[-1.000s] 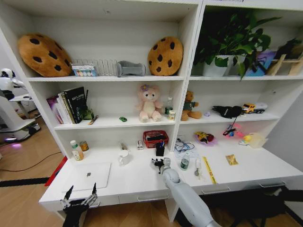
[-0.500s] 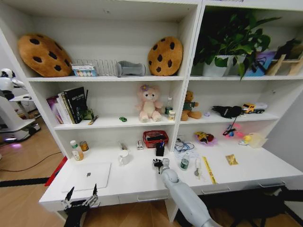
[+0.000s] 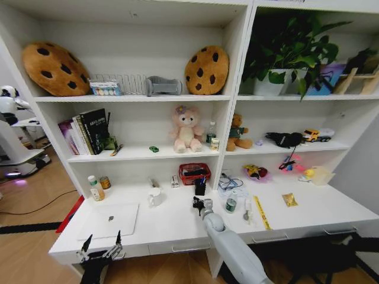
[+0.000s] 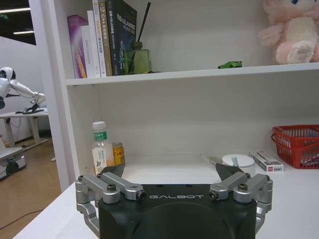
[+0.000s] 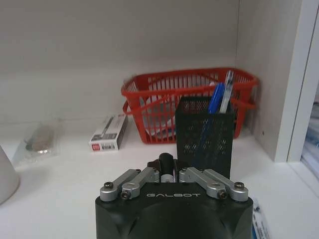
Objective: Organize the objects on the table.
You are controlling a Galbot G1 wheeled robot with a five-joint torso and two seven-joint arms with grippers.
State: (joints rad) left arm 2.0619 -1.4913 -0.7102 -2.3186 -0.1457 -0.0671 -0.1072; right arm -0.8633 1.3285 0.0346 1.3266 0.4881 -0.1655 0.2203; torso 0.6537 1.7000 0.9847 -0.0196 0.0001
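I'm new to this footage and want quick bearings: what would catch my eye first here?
The right gripper reaches out over the middle of the table, shut on a dark pen and facing the black mesh pen cup that stands before a red basket. The left gripper hangs open at the table's front left edge, near the silver laptop.

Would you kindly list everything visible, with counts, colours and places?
laptop: one, silver, desk's left
mug: one, white, right of laptop
basket: one, red, desk's back
pen holder: one, black mesh, before basket
ruler: one, yellow, desk's right
packet: one, gold, right of ruler
cookie cushions: two, brown, top shelf
plant: one, green, top shelf
left end effector: one, black, open, desk's front-left edge
right end effector: one, black, shut on black pen, before pen holder
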